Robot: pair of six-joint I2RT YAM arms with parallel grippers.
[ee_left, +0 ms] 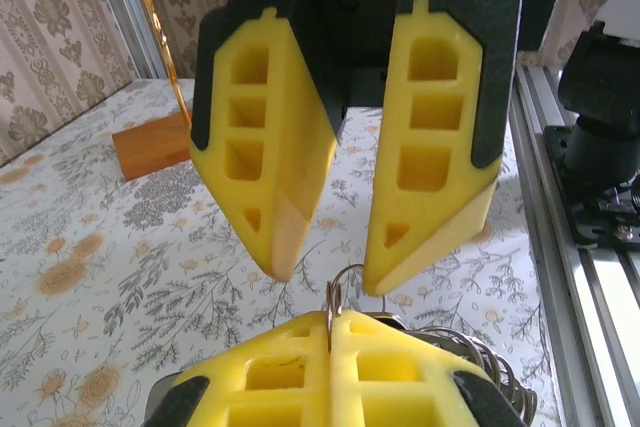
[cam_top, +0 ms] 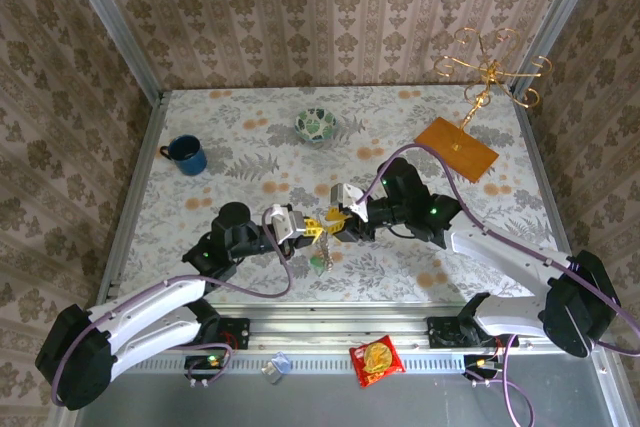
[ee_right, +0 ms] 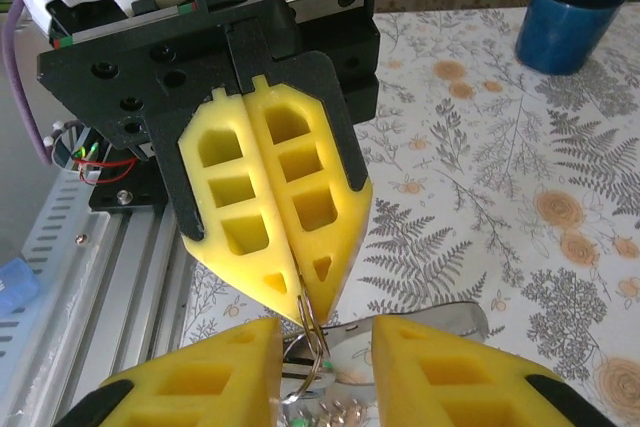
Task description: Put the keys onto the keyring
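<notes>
Closest to the left wrist lens, the left gripper (ee_left: 330, 325) has its yellow pads (ee_left: 280, 372) pressed flat together, clamped on the thin wire of the keyring (ee_left: 330, 297); the loop stands up out of the seam between them. Directly opposite, the right gripper (ee_left: 327, 277) faces it tip to tip; its two pads stand apart with a clear gap, gripping nothing; the top of the loop sits just under that gap. From the right wrist, a silvery key (ee_right: 440, 319) lies between the right gripper's parted pads, beside the loop; whether it is threaded on cannot be told. From above, both grippers meet over the middle of the table (cam_top: 240, 277); the keys (cam_top: 320, 259) bunch just on the near side of the meeting point. Well apart from them: blue mug (cam_top: 186, 155) at far left; patterned bowl (cam_top: 317, 125) toward the back; orange board (cam_top: 456, 148) at back right; red packet (cam_top: 376, 359) on the near rail.
</notes>
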